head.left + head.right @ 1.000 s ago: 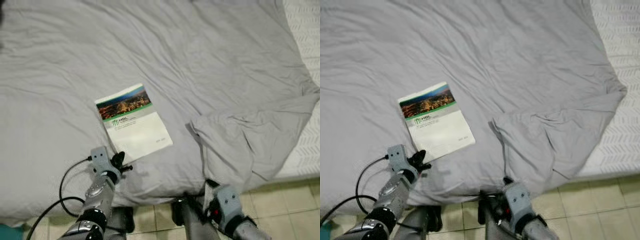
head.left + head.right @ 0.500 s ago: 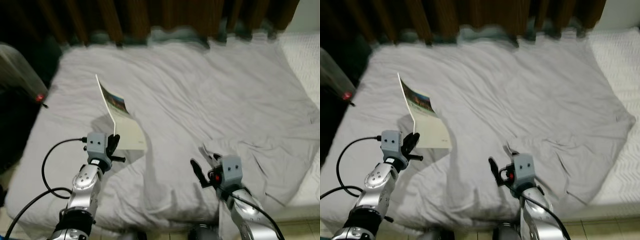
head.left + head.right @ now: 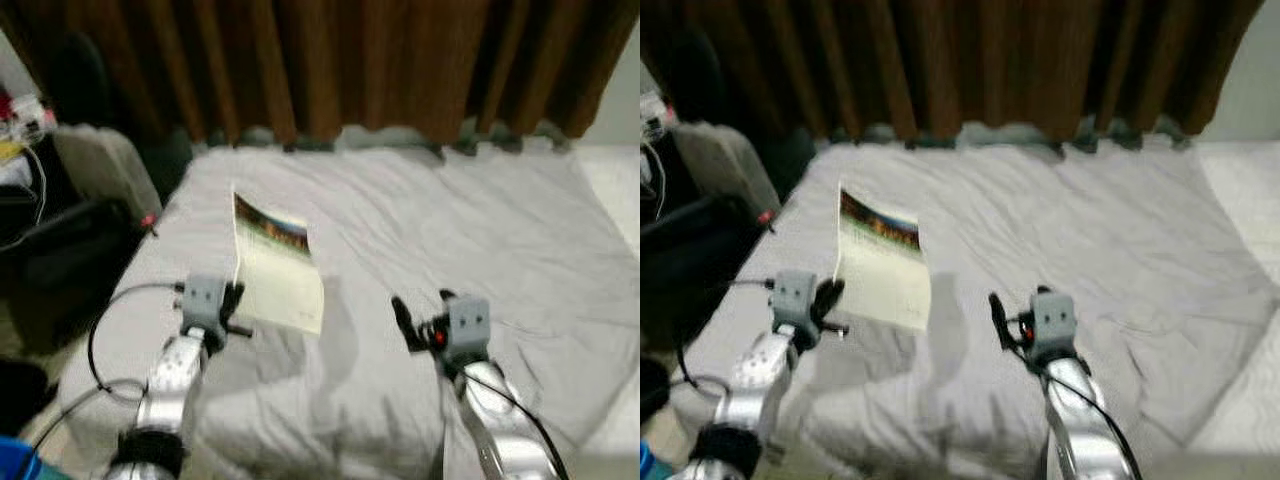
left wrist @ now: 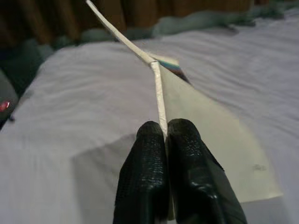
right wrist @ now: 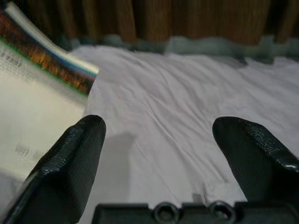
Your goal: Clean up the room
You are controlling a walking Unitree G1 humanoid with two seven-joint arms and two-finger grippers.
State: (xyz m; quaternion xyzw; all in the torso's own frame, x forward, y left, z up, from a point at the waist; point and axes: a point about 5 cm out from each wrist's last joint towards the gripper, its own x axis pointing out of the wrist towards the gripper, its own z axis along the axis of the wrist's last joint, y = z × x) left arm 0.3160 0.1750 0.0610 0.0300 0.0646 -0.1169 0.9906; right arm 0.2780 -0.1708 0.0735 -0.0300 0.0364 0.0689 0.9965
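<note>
Left tool [image 4: 166,133] clamps the booklet [image 3: 277,268] upright above the bed [image 3: 480,230]; its writing blurred. Right tool [image 5: 159,140] spread apart.

Nothing readable here. Faint grey lines of print on the white cover of the booklet [image 3: 277,268], under its strip of city photo, but too blurred to make out. Same print visible in the right wrist view, smeared beyond reading. No other labels, brands, numbers or signs to read.

Two silver arms end in grey wrist blocks with textured black fingers [image 4: 187,172]; a black cable [image 3: 105,330] loops off the left.
</note>
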